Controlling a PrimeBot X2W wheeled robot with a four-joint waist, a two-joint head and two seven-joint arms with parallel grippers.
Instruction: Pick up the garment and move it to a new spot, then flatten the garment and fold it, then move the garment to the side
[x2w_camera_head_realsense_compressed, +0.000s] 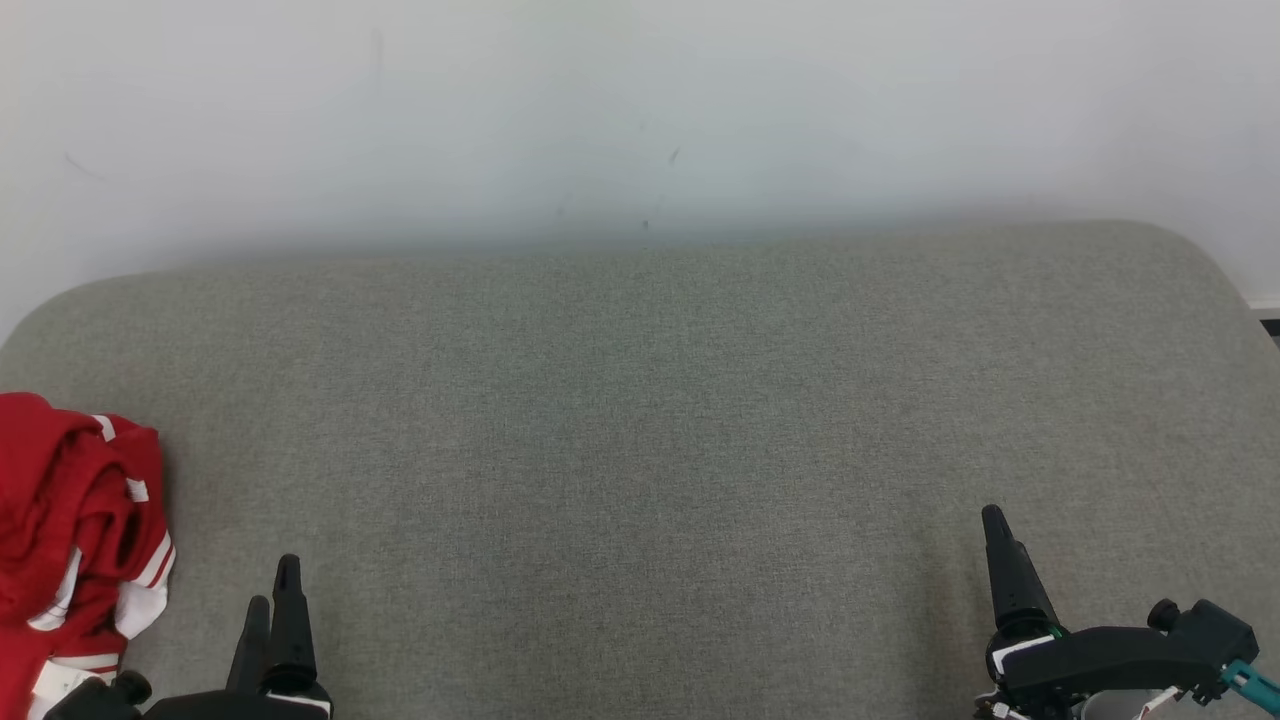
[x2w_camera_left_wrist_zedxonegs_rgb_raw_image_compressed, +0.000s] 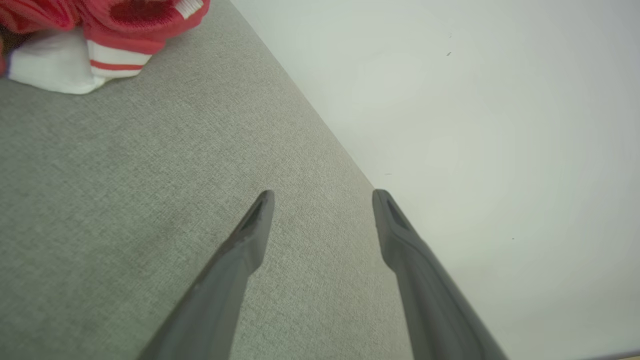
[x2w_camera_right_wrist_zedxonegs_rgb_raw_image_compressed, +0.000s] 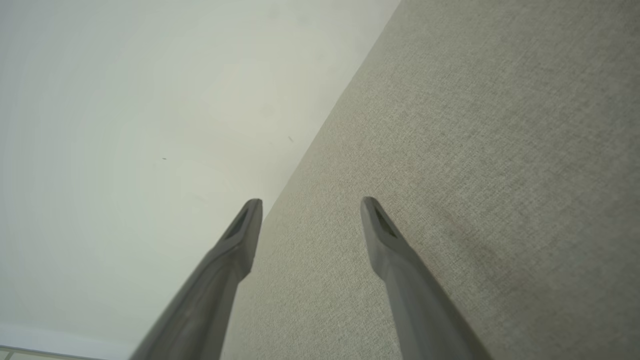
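So first, the stuff we can't really see. The garment (x2w_camera_head_realsense_compressed: 70, 520) is a crumpled red heap with white stripes, sitting at the far left of the grey fabric tabletop (x2w_camera_head_realsense_compressed: 640, 400). The head view's left and bottom edges chop it off, so we can't tell what kind of garment it is or how big the pile gets. In the left wrist view it's just a red and white corner (x2w_camera_left_wrist_zedxonegs_rgb_raw_image_compressed: 115, 30) at the top left, again cut by the frame. The near edge of the tabletop is out of frame too, and its back corners curve off against a plain white wall (x2w_camera_head_realsense_compressed: 640, 100).

In the head view, the right pincer shows us just one dark finger (x2w_camera_head_realsense_compressed: 1010, 570) sticking up from its black mount at the lower right. The other one is hidden, so that view doesn't give us the gap. The left pincer (x2w_camera_head_realsense_compressed: 273, 585) is seen side-on at the lower left, its fingers nearly overlapping.

The wrist views sort it out. The left pincer (x2w_camera_left_wrist_zedxonegs_rgb_raw_image_compressed: 324, 192) is spread wide with nothing in it, tilted over the tabletop near the wall line, just beside the garment but not touching it. The right pincer (x2w_camera_right_wrist_zedxonegs_rgb_raw_image_compressed: 311, 200) is likewise released and holding nothing, well apart from the garment, over bare fabric.
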